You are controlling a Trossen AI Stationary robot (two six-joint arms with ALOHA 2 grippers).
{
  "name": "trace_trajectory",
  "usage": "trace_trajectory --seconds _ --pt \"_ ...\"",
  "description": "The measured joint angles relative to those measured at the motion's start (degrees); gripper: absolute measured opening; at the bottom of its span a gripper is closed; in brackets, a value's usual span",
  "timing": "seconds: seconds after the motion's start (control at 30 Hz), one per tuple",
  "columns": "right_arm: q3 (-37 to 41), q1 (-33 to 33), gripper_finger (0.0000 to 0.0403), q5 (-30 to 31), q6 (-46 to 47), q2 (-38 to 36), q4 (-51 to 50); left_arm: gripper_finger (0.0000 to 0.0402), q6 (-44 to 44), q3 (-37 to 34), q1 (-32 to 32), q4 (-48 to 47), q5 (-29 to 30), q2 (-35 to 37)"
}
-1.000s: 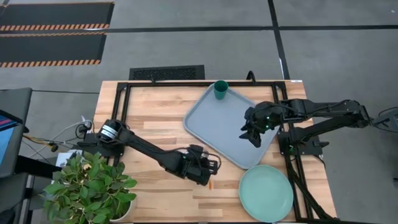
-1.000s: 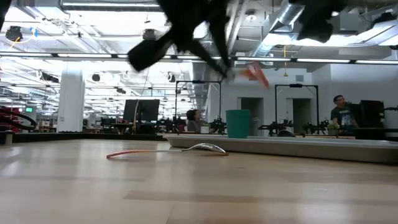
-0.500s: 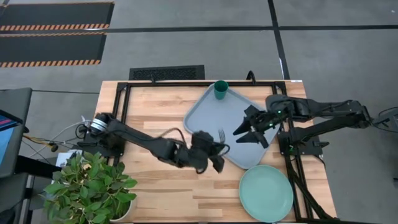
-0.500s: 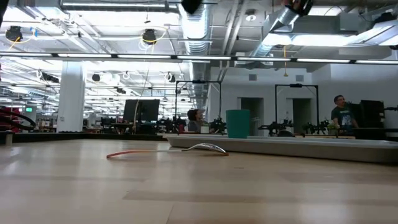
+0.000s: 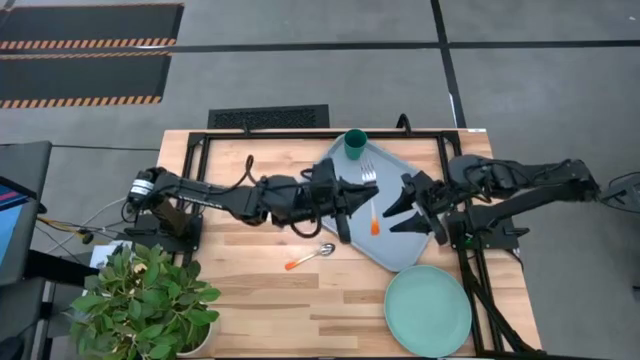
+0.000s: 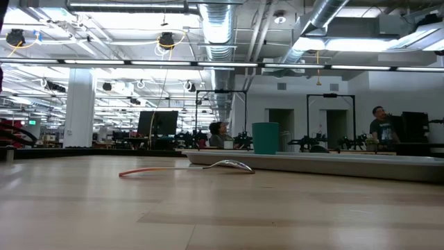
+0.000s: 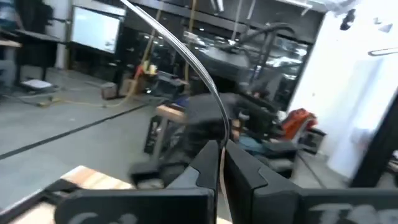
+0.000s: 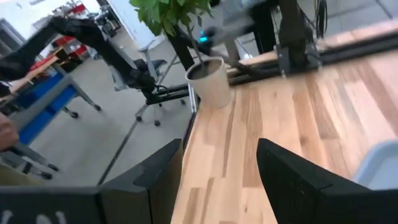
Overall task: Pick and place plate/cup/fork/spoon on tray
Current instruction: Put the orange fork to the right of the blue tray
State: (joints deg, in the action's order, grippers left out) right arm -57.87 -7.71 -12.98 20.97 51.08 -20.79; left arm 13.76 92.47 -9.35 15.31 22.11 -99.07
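Note:
My left gripper is shut on the fork above the blue-grey tray. The fork's tines point to the far edge and its orange handle end to the near edge. The dark green cup stands upright in the tray's far corner. The spoon lies flat on the wood in front of the tray; it also shows in the low view. The mint-green plate lies on the table at the near right. My right gripper is open and empty over the tray's right rim. My left gripper pinches the fork between its two fingers; a thin orange strip of the handle shows in the gap. The metal neck rises out past the fingertips. The fingers come roughly level from the table's left, across the fork. The fork is lifted clear of the tray.
A potted plant stands at the near left corner. Black frame rails run along the far and side edges. Bare wood lies between the spoon and the plate. In the low view, people show in the room behind.
My left gripper, shut on the fork, has gone up and from the near middle of the table toward the far right, over the tray, turning as it went. The spoon, earlier hidden under that arm, shows in the high view. My right gripper has risen.

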Motion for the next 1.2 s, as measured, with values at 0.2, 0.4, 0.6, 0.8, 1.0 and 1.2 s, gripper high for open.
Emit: trace_trajectory --seconds 0.2,0.4,0.6,0.8,1.0,1.2 --pt "0.0 -3.0 0.0232 9.0 -2.3 0.3 1.1 0.0000 1.0 -0.1 3.6 -1.8 -3.0 -0.4" --pt "0.0 -2.6 0.0232 13.3 -3.1 0.3 1.5 0.0000 0.5 -0.1 4.1 -1.5 -3.9 -0.5" --pt "0.0 -0.7 0.0232 13.3 -3.0 0.8 1.4 0.0000 0.0 -0.1 4.0 -0.2 -3.9 -0.5" --pt "0.1 0.2 0.0230 13.1 -3.0 3.1 1.3 0.0000 -2.2 0.0 4.2 2.5 -5.3 -0.5" --pt "0.0 -0.1 0.0176 13.1 -3.2 4.4 3.4 0.0000 -1.9 0.0 4.3 1.8 -5.3 -0.5" --pt "0.0 -0.1 0.0048 12.8 -3.3 4.5 3.0 0.0000 -2.0 0.0 4.5 1.2 -5.2 -0.5"
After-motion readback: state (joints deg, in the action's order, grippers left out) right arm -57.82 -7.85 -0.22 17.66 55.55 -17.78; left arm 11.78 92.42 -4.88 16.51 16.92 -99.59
